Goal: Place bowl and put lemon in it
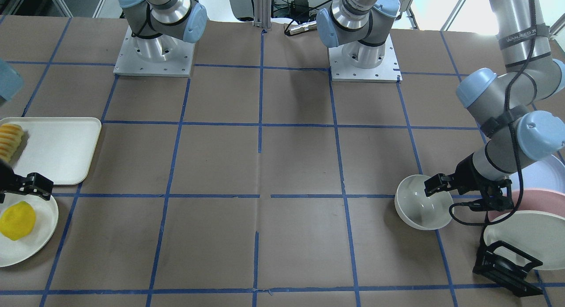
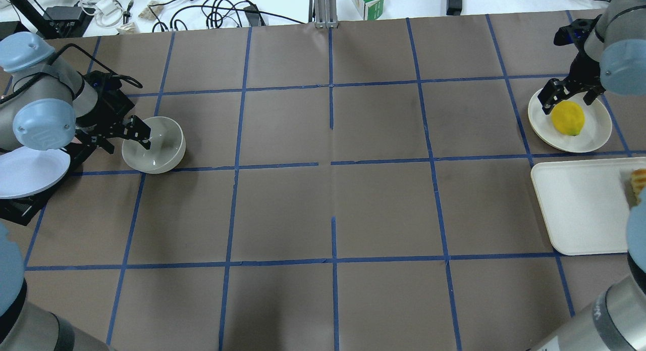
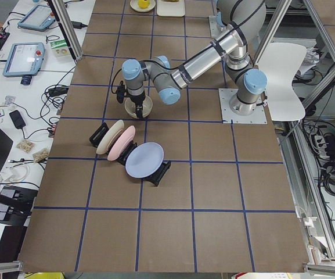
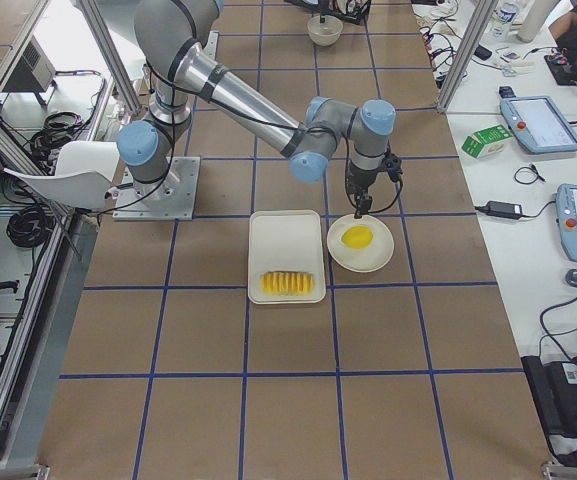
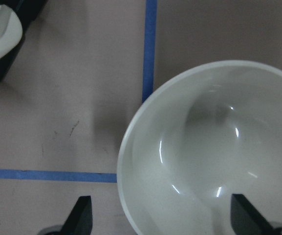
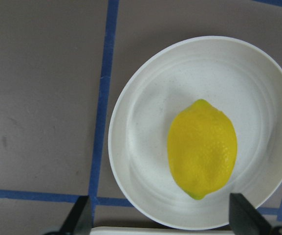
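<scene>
The off-white bowl (image 1: 423, 208) stands upright on the table, also in the overhead view (image 2: 154, 145) and the left wrist view (image 5: 214, 152). My left gripper (image 2: 139, 134) is open over the bowl's near rim (image 5: 162, 220), with one finger outside the wall and one over the inside. The yellow lemon (image 2: 568, 118) lies on a flat white round plate (image 2: 595, 134), also in the right wrist view (image 6: 202, 147). My right gripper (image 2: 568, 96) hangs open just above the plate by the lemon (image 6: 160, 220), holding nothing.
A white tray (image 2: 580, 204) with pale ridged sliced food (image 2: 638, 182) lies beside the lemon plate. A black rack with blue, pink and white plates (image 1: 525, 236) stands close to the bowl, by my left arm. Blue tape lines grid the brown table.
</scene>
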Motion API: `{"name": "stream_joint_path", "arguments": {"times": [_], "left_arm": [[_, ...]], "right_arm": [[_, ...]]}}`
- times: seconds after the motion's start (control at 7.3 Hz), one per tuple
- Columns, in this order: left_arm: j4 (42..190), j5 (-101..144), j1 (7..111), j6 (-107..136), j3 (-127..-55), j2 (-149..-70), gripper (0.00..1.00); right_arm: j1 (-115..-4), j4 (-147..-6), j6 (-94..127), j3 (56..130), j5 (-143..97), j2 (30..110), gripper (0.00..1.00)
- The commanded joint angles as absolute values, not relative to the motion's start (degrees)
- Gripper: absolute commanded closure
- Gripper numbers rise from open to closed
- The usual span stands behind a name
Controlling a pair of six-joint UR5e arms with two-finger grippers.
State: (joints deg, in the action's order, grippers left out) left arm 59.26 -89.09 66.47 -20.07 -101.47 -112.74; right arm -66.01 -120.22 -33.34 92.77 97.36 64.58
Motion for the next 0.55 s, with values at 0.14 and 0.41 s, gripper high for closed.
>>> {"name": "stream_joint_path", "arguments": {"times": [0.14,0.41], "left_arm": [[58.8,-89.1,66.3,-22.3,-101.2,-114.3,0.51],[58.7,-89.5,66.3,-22.8,-101.0,-114.4,0.86]], "right_arm": [[-63.8,-127.3,-35.0,92.6,97.7,59.3,0.0],[-63.1,-129.5,-35.0,92.6,97.7,57.5,0.0]]}}
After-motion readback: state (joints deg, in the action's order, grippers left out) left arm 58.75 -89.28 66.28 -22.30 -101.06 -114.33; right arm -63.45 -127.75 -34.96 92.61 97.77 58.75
